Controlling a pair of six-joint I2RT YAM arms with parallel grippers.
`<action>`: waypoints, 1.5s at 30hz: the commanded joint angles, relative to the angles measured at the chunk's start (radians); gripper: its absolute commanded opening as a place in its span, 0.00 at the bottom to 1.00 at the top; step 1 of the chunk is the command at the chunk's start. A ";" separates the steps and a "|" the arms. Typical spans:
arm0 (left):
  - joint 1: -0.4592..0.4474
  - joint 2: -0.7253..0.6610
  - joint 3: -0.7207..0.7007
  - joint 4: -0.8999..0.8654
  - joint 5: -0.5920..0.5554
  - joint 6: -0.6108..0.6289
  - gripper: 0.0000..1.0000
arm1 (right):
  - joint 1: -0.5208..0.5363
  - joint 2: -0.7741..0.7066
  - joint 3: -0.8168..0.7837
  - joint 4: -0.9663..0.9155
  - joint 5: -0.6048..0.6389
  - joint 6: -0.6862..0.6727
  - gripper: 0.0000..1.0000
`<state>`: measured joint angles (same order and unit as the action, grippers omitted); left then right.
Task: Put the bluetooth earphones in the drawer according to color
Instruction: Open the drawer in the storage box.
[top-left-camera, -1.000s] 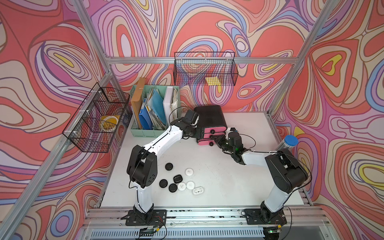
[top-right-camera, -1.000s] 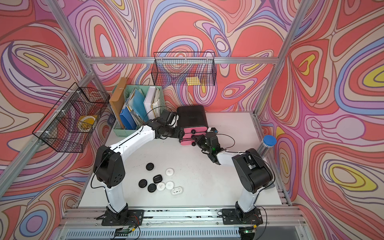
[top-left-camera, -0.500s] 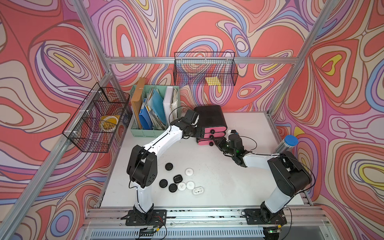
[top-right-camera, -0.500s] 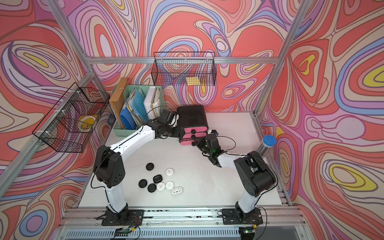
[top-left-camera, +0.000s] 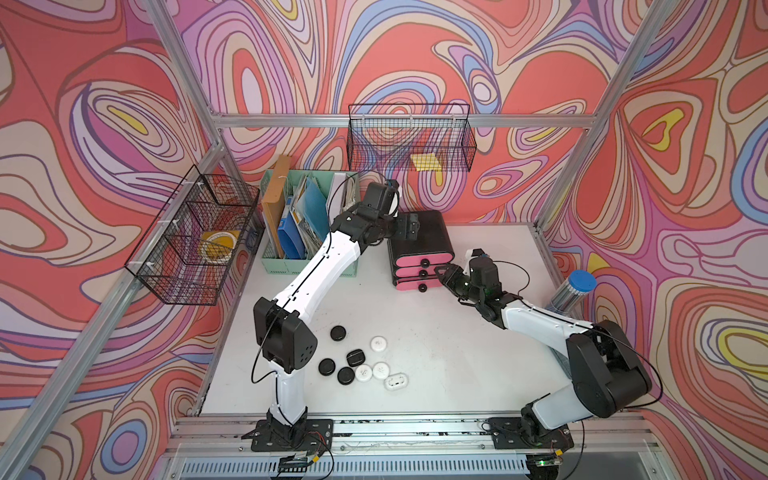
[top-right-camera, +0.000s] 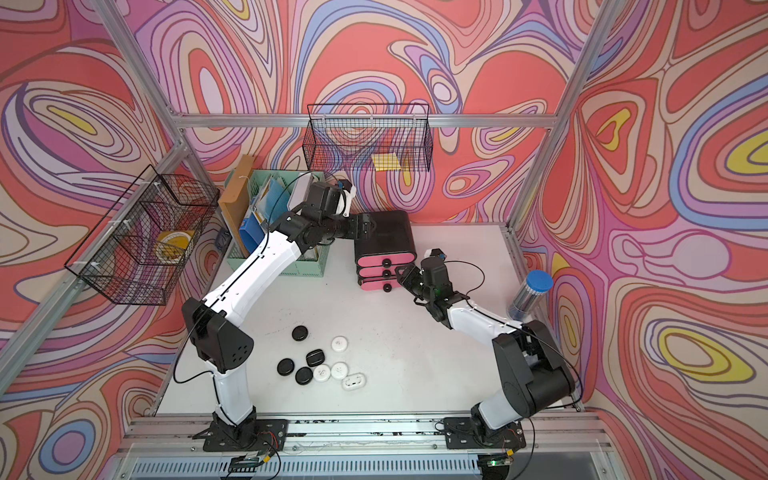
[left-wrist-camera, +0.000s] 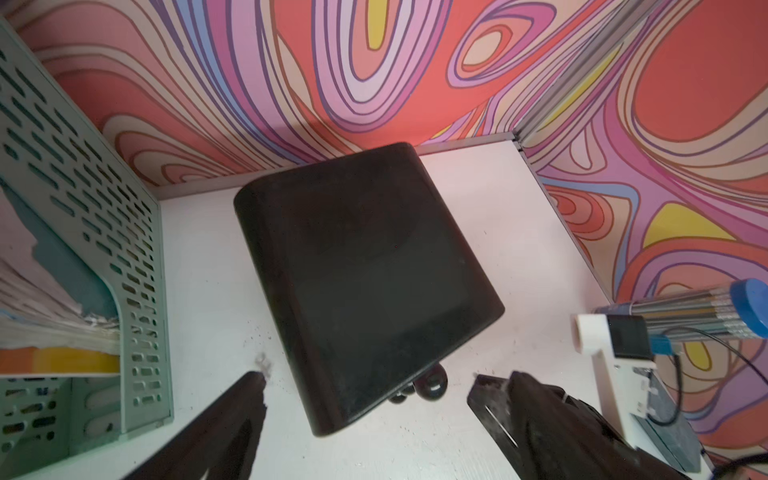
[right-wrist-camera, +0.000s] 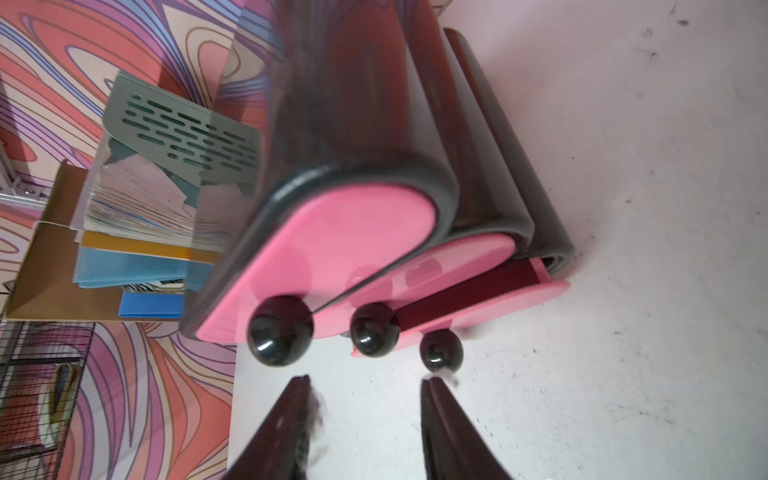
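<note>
The drawer (top-left-camera: 419, 249), a black cabinet with three pink fronts and black ball knobs, stands at the back of the table. Its bottom drawer (right-wrist-camera: 498, 299) is pulled out a little. My right gripper (top-left-camera: 441, 272) (right-wrist-camera: 365, 380) is open just in front of the knobs with nothing between its fingers; one fingertip (right-wrist-camera: 430, 384) is close to the lowest knob (right-wrist-camera: 440, 349). My left gripper (top-left-camera: 409, 227) (left-wrist-camera: 368, 380) hangs wide open over the cabinet's black top (left-wrist-camera: 365, 257). Several black (top-left-camera: 338, 333) and white (top-left-camera: 378, 343) bluetooth earphones lie near the table's front.
A mint-green file organizer (top-left-camera: 307, 232) full of folders stands left of the cabinet. A wire basket (top-left-camera: 195, 241) hangs on the left wall and another (top-left-camera: 411, 141) on the back wall. A pen tube with a blue cap (top-left-camera: 575, 291) stands at the table's right edge.
My right gripper's jaws have spread apart in front of the knobs. The left gripper's jaws have opened wider over the cabinet. The earphones have not moved.
</note>
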<state>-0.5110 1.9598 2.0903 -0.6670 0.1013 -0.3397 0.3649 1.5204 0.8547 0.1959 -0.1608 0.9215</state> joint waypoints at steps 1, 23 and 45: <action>0.041 0.082 0.015 -0.100 0.005 0.024 0.98 | -0.041 -0.040 0.045 -0.126 -0.067 -0.097 0.57; 0.049 0.108 -0.153 0.062 0.388 -0.089 0.98 | -0.122 -0.163 -0.024 -0.195 -0.155 -0.322 0.98; -0.044 0.010 -0.085 -0.023 0.289 -0.064 0.98 | -0.278 0.148 -0.198 0.467 -0.502 0.063 0.73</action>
<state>-0.5621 1.9759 1.8923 -0.6052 0.4793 -0.4671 0.0952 1.6234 0.6640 0.4610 -0.5732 0.8738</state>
